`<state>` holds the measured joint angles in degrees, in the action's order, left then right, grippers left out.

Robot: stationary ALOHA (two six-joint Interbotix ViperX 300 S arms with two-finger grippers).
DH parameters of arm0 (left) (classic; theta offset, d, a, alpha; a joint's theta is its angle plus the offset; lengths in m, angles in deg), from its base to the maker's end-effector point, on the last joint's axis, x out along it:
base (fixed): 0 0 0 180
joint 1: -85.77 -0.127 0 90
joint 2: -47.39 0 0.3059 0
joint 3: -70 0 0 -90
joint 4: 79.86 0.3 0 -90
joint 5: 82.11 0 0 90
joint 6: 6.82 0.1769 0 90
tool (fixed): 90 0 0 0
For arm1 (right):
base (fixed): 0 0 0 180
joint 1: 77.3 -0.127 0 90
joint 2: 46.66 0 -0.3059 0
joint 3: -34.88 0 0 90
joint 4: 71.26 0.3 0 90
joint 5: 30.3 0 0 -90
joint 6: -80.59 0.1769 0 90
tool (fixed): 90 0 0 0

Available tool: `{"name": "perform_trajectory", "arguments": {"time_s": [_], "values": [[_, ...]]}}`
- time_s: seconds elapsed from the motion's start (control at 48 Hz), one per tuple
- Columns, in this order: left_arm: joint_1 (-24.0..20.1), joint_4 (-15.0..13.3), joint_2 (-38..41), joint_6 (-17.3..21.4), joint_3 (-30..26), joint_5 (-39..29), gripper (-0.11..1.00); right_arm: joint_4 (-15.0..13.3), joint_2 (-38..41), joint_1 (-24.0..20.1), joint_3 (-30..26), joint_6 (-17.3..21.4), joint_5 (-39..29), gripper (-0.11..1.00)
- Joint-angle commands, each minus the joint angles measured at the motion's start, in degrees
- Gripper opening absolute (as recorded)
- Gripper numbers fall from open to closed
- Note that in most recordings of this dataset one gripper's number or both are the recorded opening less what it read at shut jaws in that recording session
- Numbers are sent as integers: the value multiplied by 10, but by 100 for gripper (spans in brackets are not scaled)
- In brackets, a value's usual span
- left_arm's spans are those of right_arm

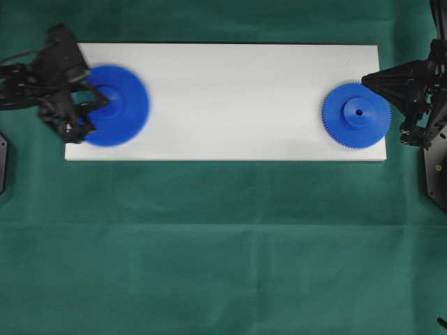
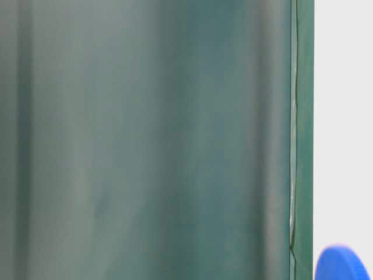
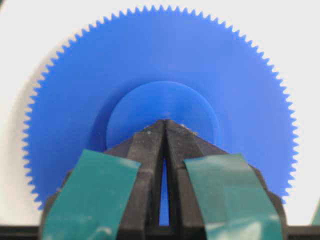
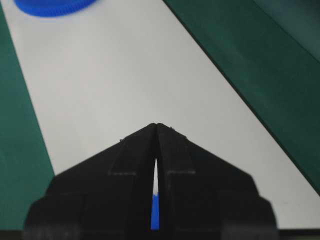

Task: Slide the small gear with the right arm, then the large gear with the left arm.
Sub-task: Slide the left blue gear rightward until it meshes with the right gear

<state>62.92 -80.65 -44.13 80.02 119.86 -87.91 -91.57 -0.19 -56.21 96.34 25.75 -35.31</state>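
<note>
The left gripper (image 3: 165,121), jaws closed to a point and holding nothing, presses the hub of the large gear (image 1: 115,105) at the board's (image 1: 230,98) left end – the second slide seems in hand (the gear looks blurred). Next: a steady push. The right gripper (image 4: 157,125), also closed and empty, sits beside the small gear (image 1: 357,114) at the right end.

Large gear (image 1: 115,105) on board's (image 1: 230,98) left end, small gear (image 1: 356,114) on right end; board on surface (image 1: 223,244).

Both the large gear (image 1: 115,106) and the small gear (image 1: 356,114) are showing a solid bright blue against the plain white board (image 1: 230,91). Dark green cloth (image 1: 223,244) is surrounding the board, while the black left gripper (image 3: 165,122) is wearing teal-green tape patches (image 3: 90,200) and the right gripper (image 4: 156,125) is showing plain black.
</note>
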Motion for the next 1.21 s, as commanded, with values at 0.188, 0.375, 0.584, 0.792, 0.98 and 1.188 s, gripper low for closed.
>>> {"name": "perform_trajectory", "arguments": {"time_s": [0.188,0.375,0.584,0.792,0.98,1.188], "values": [[29,0,181,3,-169,11,0,-1,4,-4,-9,-1,4,50],[47,1,265,4,-288,6,0,-1,4,-8,-9,-1,6,50],[80,1,341,4,-419,-24,0,-1,4,-11,-11,-1,10,50],[112,3,410,6,-556,-69,0,-2,4,-11,-7,-3,21,50],[135,3,460,38,-654,-125,0,-2,4,-14,-2,-2,25,50],[139,3,460,42,-663,-155,0,-2,3,-24,2,-2,25,50]]}}
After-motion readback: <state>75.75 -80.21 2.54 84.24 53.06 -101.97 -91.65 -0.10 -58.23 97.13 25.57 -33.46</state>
